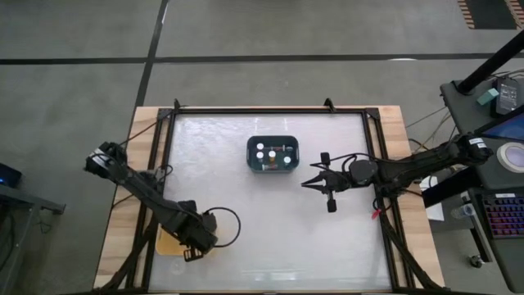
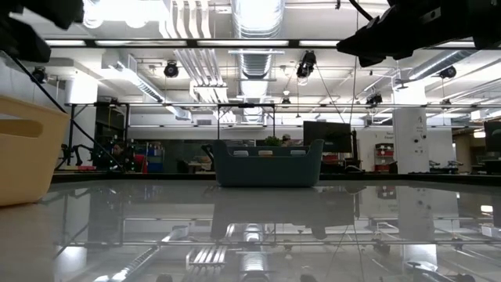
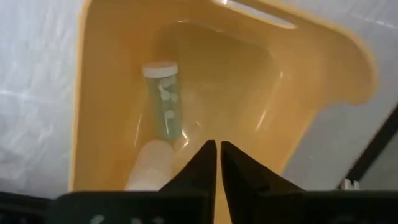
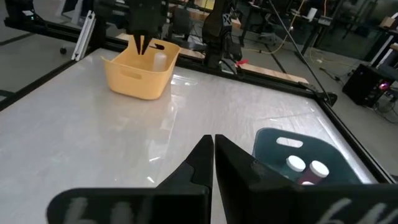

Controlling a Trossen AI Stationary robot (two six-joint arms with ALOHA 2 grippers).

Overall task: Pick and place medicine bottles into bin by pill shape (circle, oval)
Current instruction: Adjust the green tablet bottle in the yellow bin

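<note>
Left gripper [image 3: 217, 163] clenched, empty, above yellow plastic bin [image 3: 99, 74] holding white-capped clear medicine bottle [image 3: 163, 99] lying down | right gripper [image 4: 213, 155] clenched beside dark teal bin [image 1: 272, 154] of bottles | bottles probably light, rigid, slippery; grip across body.

Two bins [image 1: 272, 154], two arms [image 1: 147, 190], several bottles [image 1: 260, 148].

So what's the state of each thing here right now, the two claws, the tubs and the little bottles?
Left gripper: shut, empty, above the yellow bin.
Right gripper: shut, empty, above the table beside the blue bin.
Yellow bin: upright, holds bottles.
Bottle in the yellow bin: lying on its side, capped.
Blue bin: upright, holds bottles.
Bottles in the blue bin: some with white caps up, others lying down.
</note>
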